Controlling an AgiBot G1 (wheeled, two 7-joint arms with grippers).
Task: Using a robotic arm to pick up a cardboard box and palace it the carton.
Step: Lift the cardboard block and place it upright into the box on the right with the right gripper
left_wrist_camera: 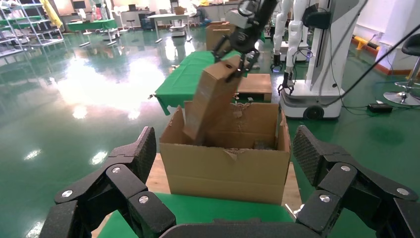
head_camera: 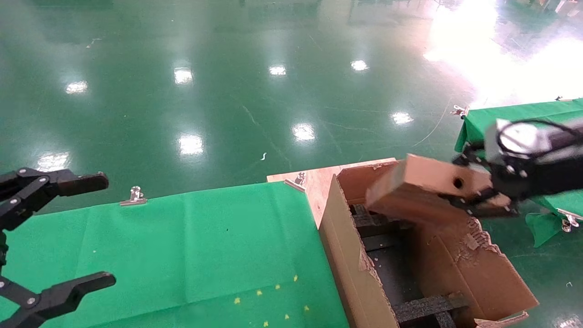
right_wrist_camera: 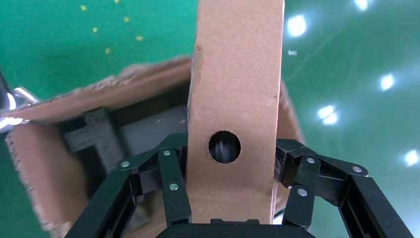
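Note:
The small oblong cardboard box [head_camera: 419,187] hangs tilted over the far end of the open carton [head_camera: 346,264], its low end dipping below the carton's ragged rim. My right gripper [head_camera: 457,182] is shut on the box's end near the round hole [right_wrist_camera: 224,147], with a finger on either side of the box [right_wrist_camera: 237,74]. In the left wrist view the box [left_wrist_camera: 210,101] leans into the carton [left_wrist_camera: 223,173] from above. Black foam inserts [head_camera: 428,307] line the carton's inside. My left gripper [head_camera: 105,230] stands open and empty at the left, over the green cloth.
The carton sits beside a green-clothed table [head_camera: 182,246] with metal clips [head_camera: 133,197] and a wooden board [head_camera: 319,180] at its corner. A second green-clothed table [head_camera: 524,114] lies at the right. A white robot base [left_wrist_camera: 322,54] stands beyond the carton on the shiny green floor.

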